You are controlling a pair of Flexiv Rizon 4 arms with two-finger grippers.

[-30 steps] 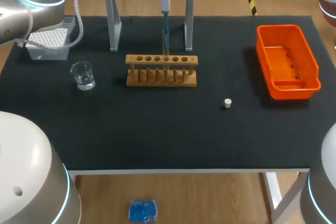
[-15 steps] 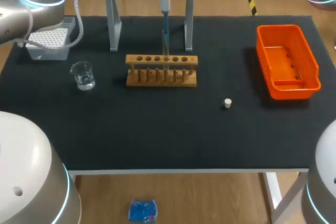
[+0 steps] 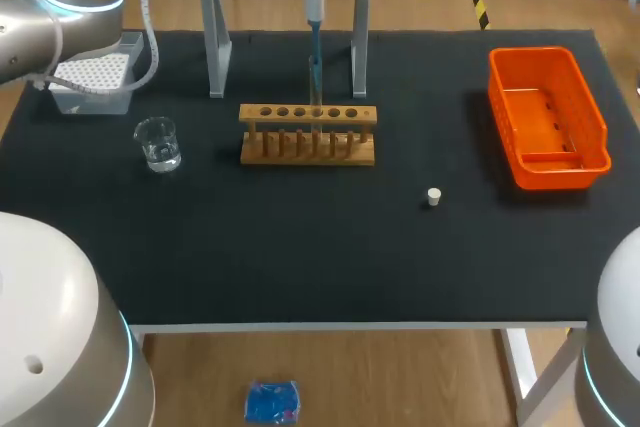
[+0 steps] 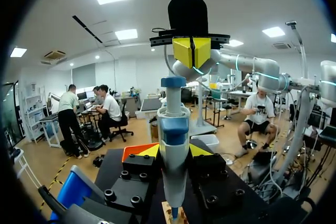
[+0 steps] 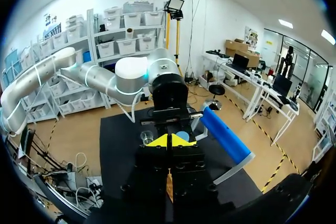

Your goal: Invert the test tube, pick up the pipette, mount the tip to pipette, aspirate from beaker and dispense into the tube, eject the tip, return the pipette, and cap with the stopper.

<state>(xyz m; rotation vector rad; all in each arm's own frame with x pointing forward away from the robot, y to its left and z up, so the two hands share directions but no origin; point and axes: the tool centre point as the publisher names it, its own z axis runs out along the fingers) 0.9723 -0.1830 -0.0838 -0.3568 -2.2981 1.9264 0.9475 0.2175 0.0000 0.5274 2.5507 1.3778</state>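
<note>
Black tabletop (image 3: 300, 247) from above, with a wooden six-hole rack (image 3: 308, 147) a little behind its middle. Directly over the rack, a pipette (image 3: 313, 7) held upright, long axis vertical, with a thin blue tip (image 3: 315, 72) aimed down at a hole just right of the rack's middle. Test tube there faint but visible, with the tip inside its mouth. Left gripper (image 4: 172, 150) clamped on the pipette's body from both sides, on an arm entering at the far left corner. Right gripper (image 5: 168, 141) pressed together and empty, outside the overhead view, ahead of the left gripper and facing it. Behind the rack at the far edge, a grey stand (image 3: 215, 37) with the pipette between its two legs. Glass beaker (image 3: 158, 143) holding clear liquid near the left edge. Pale tip box (image 3: 92, 77) in the far left corner. Small white stopper (image 3: 433, 196) lying alone between the rack and the orange basket (image 3: 598, 137) along the right edge, on the right arm's side. Probably the dispensing step. Next move best begun as a straight lift along that vertical axis before any sideways travel, to avoid catching the rack.
</note>
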